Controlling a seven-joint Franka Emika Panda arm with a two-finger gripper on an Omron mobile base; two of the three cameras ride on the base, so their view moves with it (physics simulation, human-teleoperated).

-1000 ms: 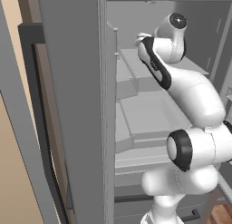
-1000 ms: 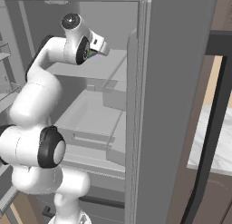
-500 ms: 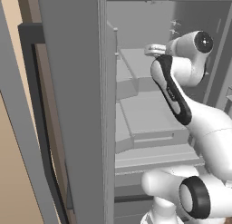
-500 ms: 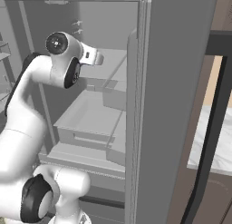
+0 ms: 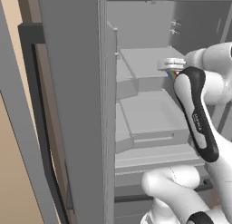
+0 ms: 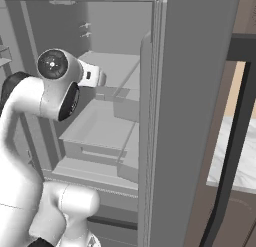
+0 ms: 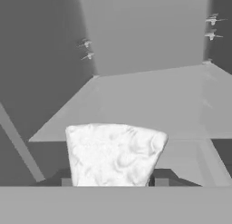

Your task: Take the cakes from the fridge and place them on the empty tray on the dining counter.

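The pincer (image 7: 111, 182) is gripping a cake slice (image 7: 114, 153) inside the fridge (image 5: 149, 73); soft, light and crumbly, it likely wants gentle pressure on its frosted sides.

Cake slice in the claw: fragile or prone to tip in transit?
Probably fragile: the cake slice shows soft, lumpy white frosting that pinching could dent. It likely won't roll, being a wedge. The claw sits low on it, so it may wobble.
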